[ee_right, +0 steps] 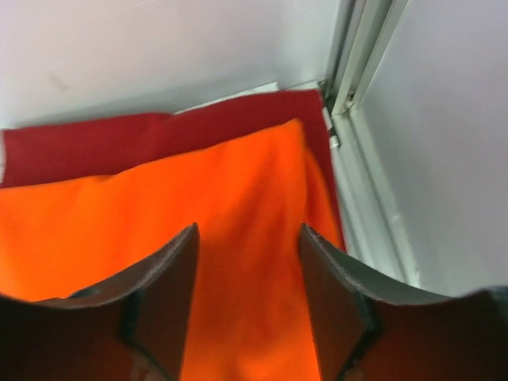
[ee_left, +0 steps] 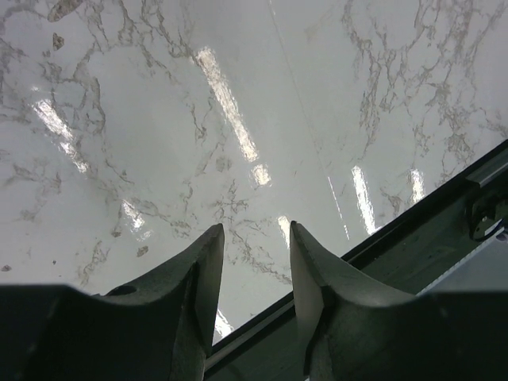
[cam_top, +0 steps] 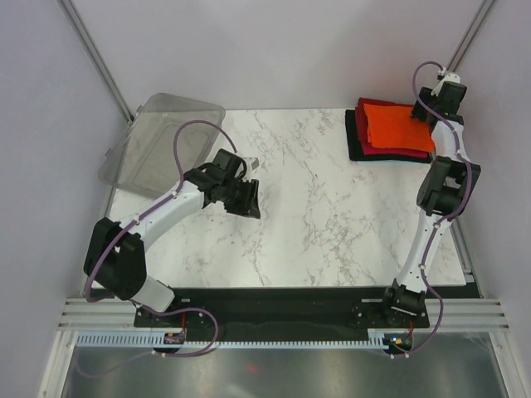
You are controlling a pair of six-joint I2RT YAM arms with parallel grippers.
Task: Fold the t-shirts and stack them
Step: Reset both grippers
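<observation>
A stack of folded t-shirts sits at the table's far right corner. The bright orange t-shirt (cam_top: 397, 124) lies on top, over a dark red one (cam_top: 365, 109) and a black one (cam_top: 354, 146) at the bottom. My right gripper (cam_top: 430, 106) hangs over the stack's right end, open and empty. In the right wrist view the orange t-shirt (ee_right: 159, 214) fills the space under the open right gripper (ee_right: 248, 230), with the dark red t-shirt (ee_right: 95, 147) behind it. My left gripper (cam_top: 249, 199) is open and empty above bare marble at the left; it also shows in the left wrist view (ee_left: 255, 228).
A clear plastic bin (cam_top: 162, 138) lies at the far left corner. The marble table (cam_top: 332, 224) spreads between the arms. A dark rail (cam_top: 274, 303) runs along the near edge, seen also in the left wrist view (ee_left: 444, 214). Frame posts rise behind.
</observation>
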